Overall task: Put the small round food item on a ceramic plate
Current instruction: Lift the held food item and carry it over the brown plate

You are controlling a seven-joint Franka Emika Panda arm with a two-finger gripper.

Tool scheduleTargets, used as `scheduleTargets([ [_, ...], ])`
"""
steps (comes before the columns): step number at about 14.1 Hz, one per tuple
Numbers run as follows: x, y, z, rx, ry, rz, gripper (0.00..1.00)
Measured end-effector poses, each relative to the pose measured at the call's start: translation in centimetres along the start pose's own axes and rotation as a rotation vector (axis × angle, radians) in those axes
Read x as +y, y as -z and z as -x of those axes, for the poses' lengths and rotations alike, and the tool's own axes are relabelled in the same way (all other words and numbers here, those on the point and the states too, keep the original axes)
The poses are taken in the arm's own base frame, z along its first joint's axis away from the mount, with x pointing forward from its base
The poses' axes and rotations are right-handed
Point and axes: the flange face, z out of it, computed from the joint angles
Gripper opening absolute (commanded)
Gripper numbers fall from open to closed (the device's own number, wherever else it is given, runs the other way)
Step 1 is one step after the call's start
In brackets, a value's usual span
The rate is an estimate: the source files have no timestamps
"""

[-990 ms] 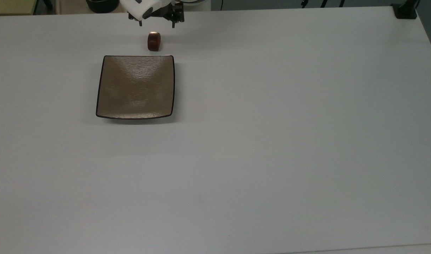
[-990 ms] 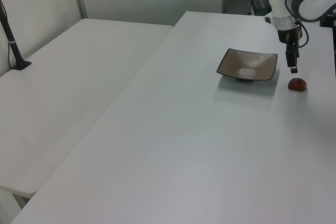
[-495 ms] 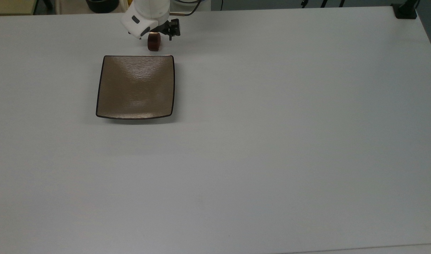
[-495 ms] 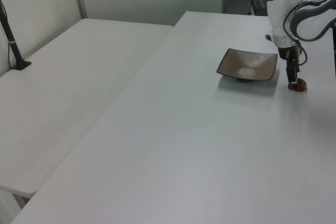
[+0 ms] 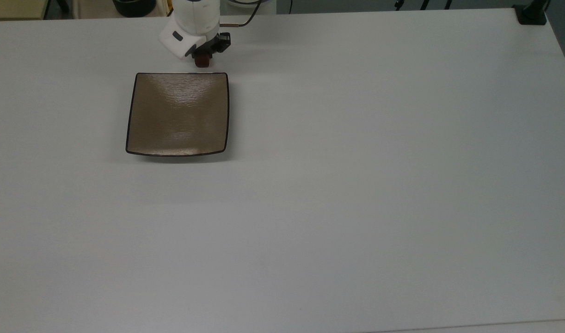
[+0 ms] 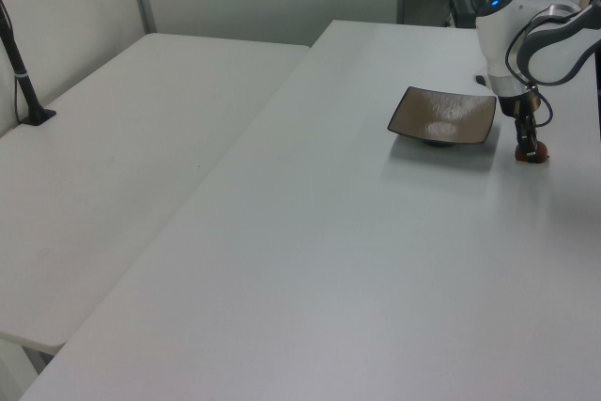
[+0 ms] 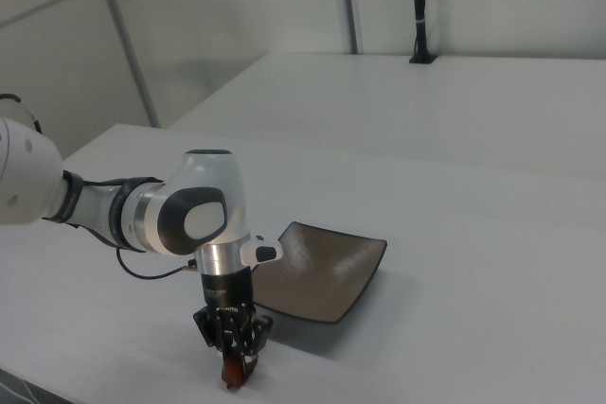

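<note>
Top overhead; left, right oblique, sharing plate (image 5: 177,113).

A glazed ceramic plate (image 5: 177,113), its taupe surface shiny and faintly rippled inside a thin dark rim, sits on a smooth, matt pale-grey table (image 5: 356,185). The reddish-brown food item (image 5: 201,61) looks glossy; the arm's white casing (image 7: 204,205) appears smooth plastic.

one plate (image 5: 177,113), one food item (image 5: 200,61), one gripper (image 5: 202,58).

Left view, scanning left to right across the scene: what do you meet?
Black post → square brown plate → gripper down at the small reddish-brown food lump.
</note>
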Motion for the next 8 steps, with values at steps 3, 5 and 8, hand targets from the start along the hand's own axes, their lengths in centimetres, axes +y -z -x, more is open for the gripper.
scheduleTargets([
  [3, 0.0, 0.1, 0.1, -0.007, 0.005, 0.000, 0.15],
  [5, 0.1, 0.3, 0.6, -0.044, 0.041, -0.004, 0.15],
  [8, 0.7, 2.6, 1.2, -0.076, 0.090, -0.004, 0.15],
])
